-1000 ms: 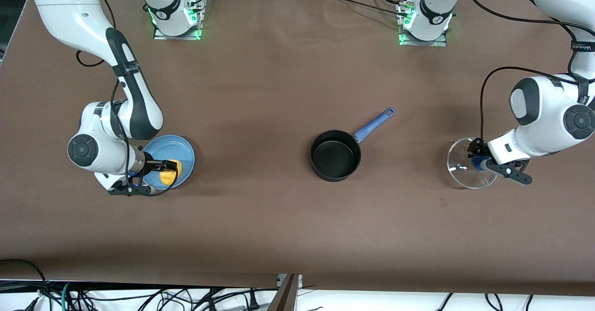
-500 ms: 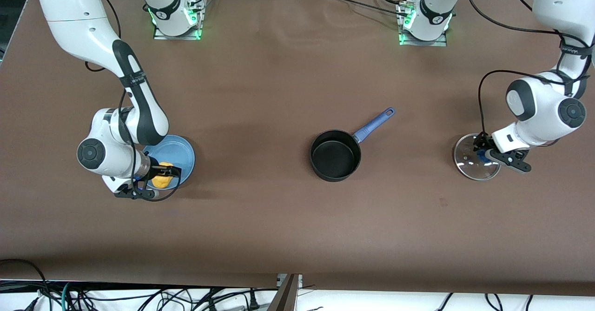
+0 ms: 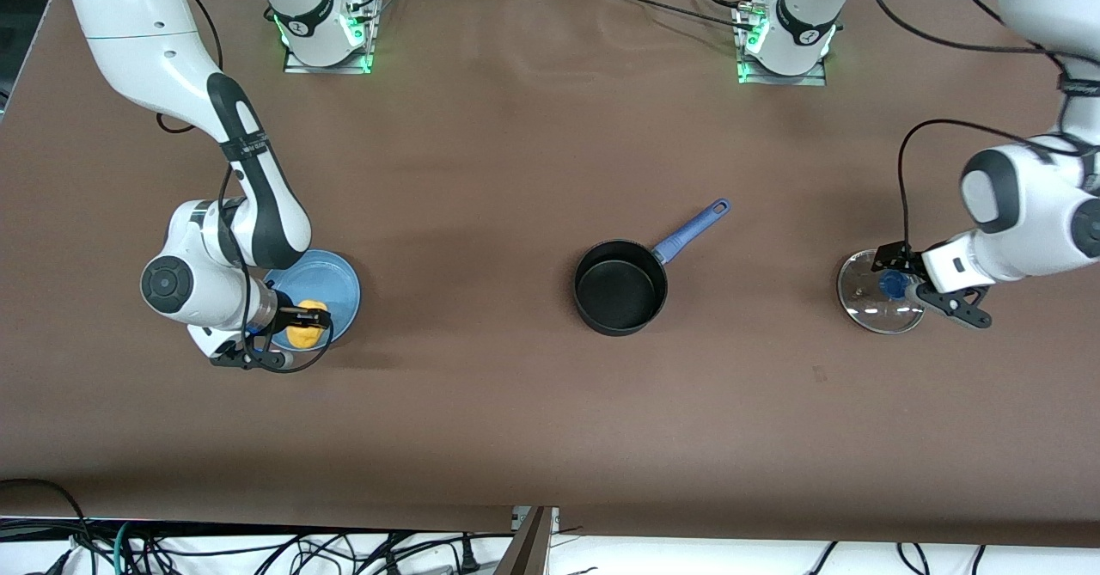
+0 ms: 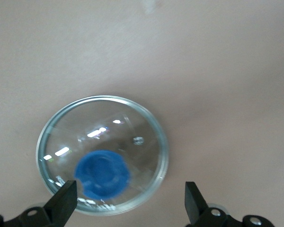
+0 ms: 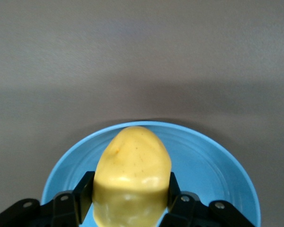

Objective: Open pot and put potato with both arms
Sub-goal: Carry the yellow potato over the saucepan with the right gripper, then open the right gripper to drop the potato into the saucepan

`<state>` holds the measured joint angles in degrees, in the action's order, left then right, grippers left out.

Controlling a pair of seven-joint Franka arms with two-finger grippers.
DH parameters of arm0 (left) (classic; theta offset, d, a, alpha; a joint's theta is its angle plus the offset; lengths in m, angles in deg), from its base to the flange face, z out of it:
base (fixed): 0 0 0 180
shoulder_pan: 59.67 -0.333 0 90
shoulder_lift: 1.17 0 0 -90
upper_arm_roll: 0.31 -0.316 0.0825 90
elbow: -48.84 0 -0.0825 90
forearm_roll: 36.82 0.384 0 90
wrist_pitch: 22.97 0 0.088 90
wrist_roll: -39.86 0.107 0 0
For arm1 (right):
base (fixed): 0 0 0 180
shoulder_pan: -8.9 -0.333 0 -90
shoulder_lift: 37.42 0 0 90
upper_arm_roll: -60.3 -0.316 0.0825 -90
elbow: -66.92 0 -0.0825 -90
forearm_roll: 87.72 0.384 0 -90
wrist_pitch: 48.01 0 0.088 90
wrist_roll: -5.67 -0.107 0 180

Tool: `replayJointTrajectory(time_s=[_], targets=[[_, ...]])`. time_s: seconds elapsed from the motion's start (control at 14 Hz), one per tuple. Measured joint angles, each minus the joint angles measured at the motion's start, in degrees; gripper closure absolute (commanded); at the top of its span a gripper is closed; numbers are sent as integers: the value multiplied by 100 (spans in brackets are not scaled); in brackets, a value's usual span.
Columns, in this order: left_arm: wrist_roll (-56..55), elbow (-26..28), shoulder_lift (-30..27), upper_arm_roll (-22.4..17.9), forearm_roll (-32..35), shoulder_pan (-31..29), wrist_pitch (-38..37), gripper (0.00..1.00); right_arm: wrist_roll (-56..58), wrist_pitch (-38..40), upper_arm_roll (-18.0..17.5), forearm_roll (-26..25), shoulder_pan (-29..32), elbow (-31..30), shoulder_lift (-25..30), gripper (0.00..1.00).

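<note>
Black pot (image 3: 620, 288) sits open near the middle of the desk (image 3: 516, 420), blue handle (image 3: 692, 229) angled away from the front camera toward the left arm's end. From the front view we place the right gripper (image 3: 307, 323) over the light-blue plate (image 3: 331, 276) at the right arm's end, its jaws closed on the yellow potato (image 3: 305, 324). The pot lies well apart from it, along the desk toward the left arm's end; we judge the carry runs that way, and the right arm is the one that has the load. At the left arm's end the glass lid (image 3: 881, 304) lies flat on the desk, blue knob (image 3: 891, 282) up, with the left gripper (image 3: 902, 279) just above it.

Left wrist view: lid (image 4: 102, 161) whole and level on the desk, knob (image 4: 102, 173) between the two fingertips (image 4: 65, 202), but the jaws stand wide, clear of it on both sides. Nothing held.

Right wrist view: potato (image 5: 132, 174) fills the space between the fingers (image 5: 83, 195), pinched across its short width, long axis pointing out from the gripper. Plate (image 5: 217, 175) shows under it; we cannot tell whether the potato touches the plate or is lifted off it.
</note>
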<state>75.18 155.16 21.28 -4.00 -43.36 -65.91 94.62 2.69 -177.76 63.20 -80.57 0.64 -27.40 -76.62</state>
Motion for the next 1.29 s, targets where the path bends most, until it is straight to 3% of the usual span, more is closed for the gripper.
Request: replayJointTrajectory(time_s=[0.14, 0.36, 0.57, 0.79, 1.07, 1.14, 1.21, 1.29], targets=[[-828, -684, -152, 298, 84, 65, -1063, 0, -266, 761, -36, 157, -45, 472, 3, 82], [-2181, -1392, -416, 784, 317, 134, -2073, 0, -1473, 1874, -105, 301, -445, 1326, 28, 82], [-2947, -1858, -814, 967, 351, 181, -2830, 0, -3089, 2250, -347, 1078, -1003, 1833, 43, 81], [-3186, -2318, -1167, 977, 353, 202, -3448, 0, -4553, 1762, -666, 1394, -1572, 1904, 12, 81], [-3343, -2566, -1250, 972, 357, 206, -3727, 0, -6268, -429, -1017, 1822, -2544, 1960, -486, 80], [-3579, -2565, -1242, 976, 356, 221, -3727, 0, -6493, -883, -1042, 1855, -2753, 2046, -677, 77], [-3830, -2565, -1236, 978, 356, 237, -3727, 0, -6645, -1253, -1048, 1874, -2920, 2169, -880, 63], [-3975, -2565, -1231, 981, 356, 250, -3727, 0, -6728, -1535, -1049, 1883, -3036, 2301, -1074, 31]])
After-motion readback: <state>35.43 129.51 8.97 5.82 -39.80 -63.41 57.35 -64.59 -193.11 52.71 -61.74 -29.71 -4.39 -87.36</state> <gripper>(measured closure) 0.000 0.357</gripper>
